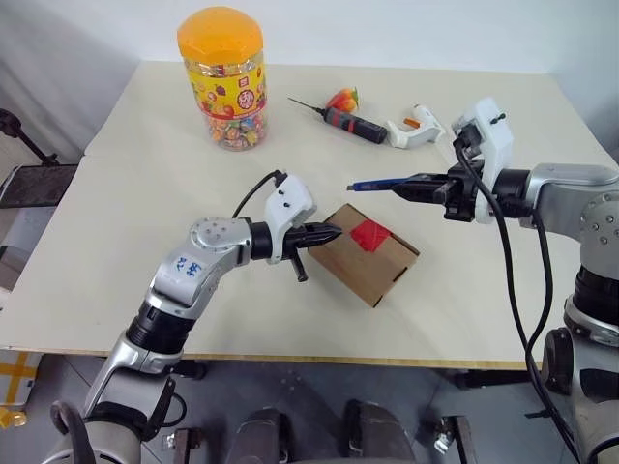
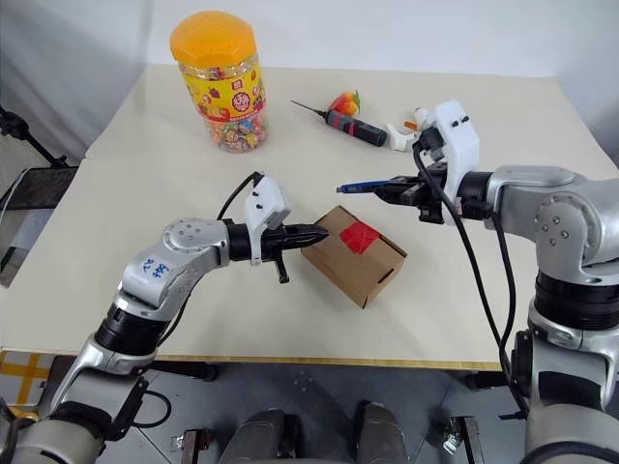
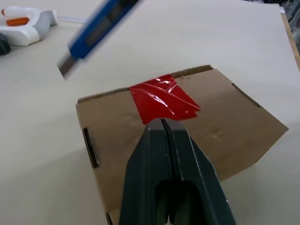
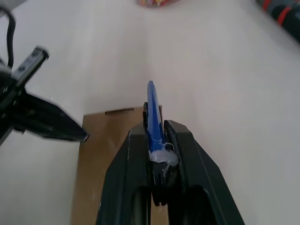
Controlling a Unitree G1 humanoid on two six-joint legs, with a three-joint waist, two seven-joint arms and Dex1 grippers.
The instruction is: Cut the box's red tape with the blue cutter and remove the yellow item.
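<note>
Brown corrugated cardboard box (image 1: 372,252) lay on the pale counter (image 1: 116,213), its bright red tape patch (image 1: 368,233) intact on top. Left gripper (image 1: 334,232) — fingers pressed together — hovered at the box's edge, while right gripper (image 1: 401,183) clamped the slim blue cutter (image 1: 373,183) above the box.

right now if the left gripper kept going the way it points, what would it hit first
Most likely the red tape on top of the box. The shut left gripper sits at the box's near edge, aimed across its top, though whether it already touches the cardboard is hard to judge.
</note>
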